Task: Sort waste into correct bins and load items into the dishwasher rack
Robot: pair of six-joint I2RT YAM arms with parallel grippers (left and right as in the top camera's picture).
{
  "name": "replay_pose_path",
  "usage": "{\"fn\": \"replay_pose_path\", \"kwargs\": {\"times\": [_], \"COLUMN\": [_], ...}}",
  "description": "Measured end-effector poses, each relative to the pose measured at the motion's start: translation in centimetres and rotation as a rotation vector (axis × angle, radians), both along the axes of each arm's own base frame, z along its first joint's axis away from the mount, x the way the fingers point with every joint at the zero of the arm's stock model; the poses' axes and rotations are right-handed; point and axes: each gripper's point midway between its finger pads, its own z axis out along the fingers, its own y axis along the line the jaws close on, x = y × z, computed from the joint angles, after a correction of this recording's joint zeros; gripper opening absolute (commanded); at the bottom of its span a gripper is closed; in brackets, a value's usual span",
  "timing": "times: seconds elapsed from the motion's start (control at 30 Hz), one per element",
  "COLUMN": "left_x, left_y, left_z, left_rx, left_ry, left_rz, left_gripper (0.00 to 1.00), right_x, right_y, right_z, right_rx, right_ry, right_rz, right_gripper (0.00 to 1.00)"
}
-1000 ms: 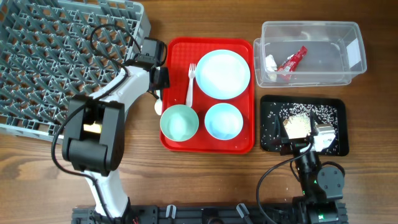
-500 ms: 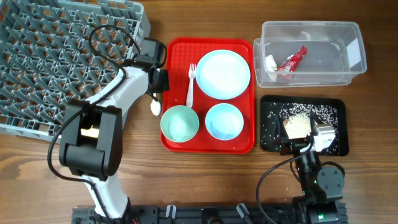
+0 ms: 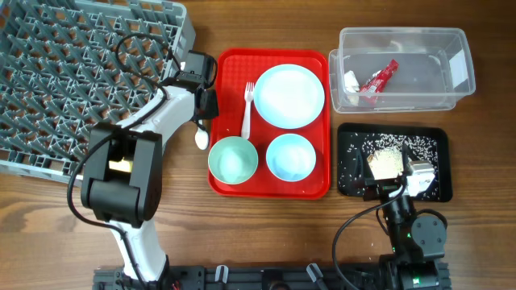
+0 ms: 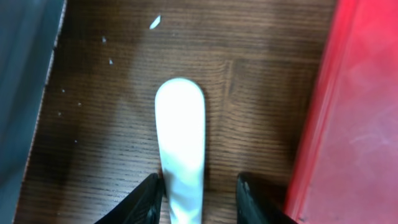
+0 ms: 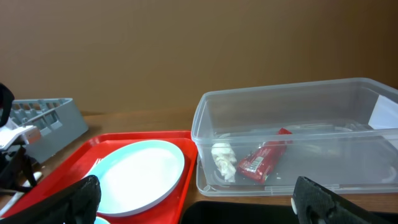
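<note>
Wooden table point(image 3: 266, 234), strip between dishwasher rack point(image 3: 81, 72) and red tray point(image 3: 230, 80): white plastic spoon point(image 4: 180, 143), laid flat. Left gripper point(image 4: 199, 193) set astride its handle, jaws parted, off-centre; centring is advised before closure. Right gripper point(image 5: 202, 202) spread wide, empty.

White left arm point(image 3: 158, 119) (black joints, cables), black fingers point(image 4: 147, 200).

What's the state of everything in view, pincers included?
left pincer: open, straddling the spoon
spoon: flat on the table
right pincer: open, empty
rack: empty where visible
plate: on red tray, empty
green bowl: upright, empty
blue bowl: upright, empty
fork: lying on red tray
clear tub: holds wrapper and napkin
black tray: holds crumbs
</note>
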Motion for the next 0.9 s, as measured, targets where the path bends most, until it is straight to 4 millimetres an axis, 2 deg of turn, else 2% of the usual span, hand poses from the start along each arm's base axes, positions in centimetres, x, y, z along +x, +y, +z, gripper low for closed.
{"fn": "replay_pose_path", "kwargs": {"times": [0.07,0.17,0.33,0.43,0.63,0.8,0.83,0.87,0.9], "left_x": [0.1,0.0,-0.1,0.0,-1.1,-0.8,-0.7,-0.7,-0.8], "left_y": [0.1,0.0,-0.4,-0.6,-0.5,-0.7,-0.7,-0.7,-0.7], "left_z": [0.0,0.0,0.0,0.9,1.3,3.2,3.5,3.8,3.9], "left_rx": [0.003,-0.001,-0.024,-0.039,-0.042,-0.056,-0.058,-0.059,-0.057], "left_ry": [-0.002,-0.001,0.009,0.001,0.027,-0.017,-0.024,-0.028,-0.026], "left_rz": [0.003,0.001,-0.006,-0.01,-0.013,-0.015,-0.015,-0.015,-0.016], "left_gripper": [0.26,0.16,0.09,0.11,0.13,0.15,0.19,0.31,0.34], "right_x": [0.0,0.0,0.0,0.0,0.0,0.0,0.0,0.0,0.0], "right_y": [0.0,0.0,0.0,0.0,0.0,0.0,0.0,0.0,0.0], "right_z": [0.0,0.0,0.0,0.0,0.0,0.0,0.0,0.0,0.0], "right_rx": [0.0,0.0,0.0,0.0,0.0,0.0,0.0,0.0,0.0], "right_ry": [0.0,0.0,0.0,0.0,0.0,0.0,0.0,0.0,0.0], "right_rz": [0.0,0.0,0.0,0.0,0.0,0.0,0.0,0.0,0.0], "right_gripper": [1.0,1.0,1.0,1.0,1.0,1.0,1.0,1.0,1.0]}}
